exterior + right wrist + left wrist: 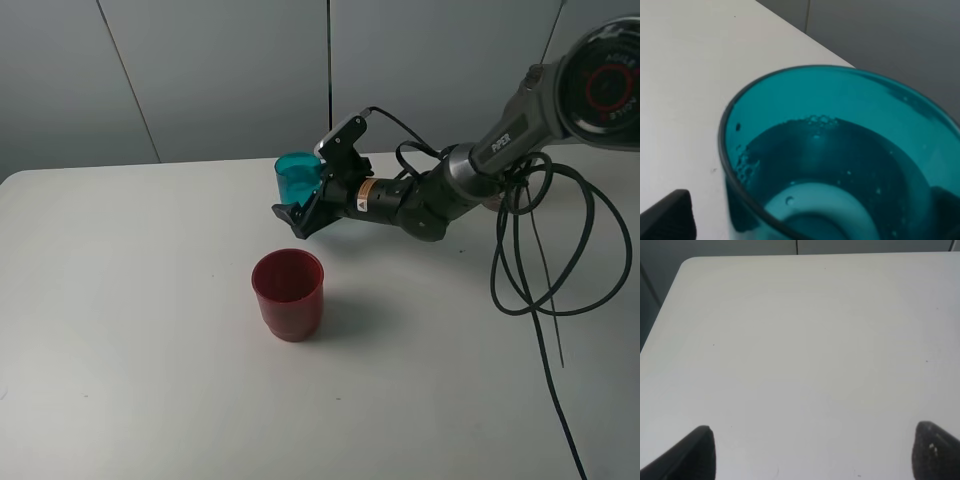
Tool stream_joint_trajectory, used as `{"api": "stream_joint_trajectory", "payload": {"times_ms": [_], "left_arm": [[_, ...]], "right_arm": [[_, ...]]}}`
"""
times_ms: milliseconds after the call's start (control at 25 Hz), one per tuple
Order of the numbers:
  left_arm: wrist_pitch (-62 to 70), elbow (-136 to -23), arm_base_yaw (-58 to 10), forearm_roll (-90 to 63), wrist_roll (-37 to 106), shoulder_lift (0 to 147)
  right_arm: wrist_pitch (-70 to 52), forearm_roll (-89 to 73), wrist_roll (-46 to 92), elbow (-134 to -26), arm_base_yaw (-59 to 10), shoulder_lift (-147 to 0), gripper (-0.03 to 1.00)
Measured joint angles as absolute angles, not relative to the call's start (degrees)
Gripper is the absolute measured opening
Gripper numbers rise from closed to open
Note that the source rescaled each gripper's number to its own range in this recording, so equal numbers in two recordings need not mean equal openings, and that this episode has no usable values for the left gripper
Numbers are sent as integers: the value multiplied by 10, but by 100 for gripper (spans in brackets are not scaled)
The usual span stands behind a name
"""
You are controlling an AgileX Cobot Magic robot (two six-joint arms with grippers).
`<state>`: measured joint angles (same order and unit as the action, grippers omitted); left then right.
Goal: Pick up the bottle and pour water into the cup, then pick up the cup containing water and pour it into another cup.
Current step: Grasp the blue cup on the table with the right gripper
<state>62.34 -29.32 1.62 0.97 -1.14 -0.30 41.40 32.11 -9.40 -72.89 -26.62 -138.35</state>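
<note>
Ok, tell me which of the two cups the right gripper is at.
The teal cup, the farther one: the open jaws of the right gripper straddle it. The red cup stands alone, nearer the camera.

The cup (pixel 296 176) is half lost behind the right gripper (pixel 312 190), and you can't see its base at all! The arm (pixel 520 120) runs off the top corner. Of the left gripper (pixel 815 455), only two dark fingertips (pixel 699 452) poke in at the edge.

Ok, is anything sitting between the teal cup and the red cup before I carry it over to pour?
Nothing visible does but the right gripper's near finger. The teal cup stands just behind the red cup, and otherwise only bare white table lies between them.
</note>
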Motion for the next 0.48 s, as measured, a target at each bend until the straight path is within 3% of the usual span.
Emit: {"api": "stream_joint_trajectory", "payload": {"times_ms": [480], "left_arm": [[623, -293, 16, 10, -11, -3]], "right_arm": [[428, 323, -98, -751, -266, -1403, 99]]}}
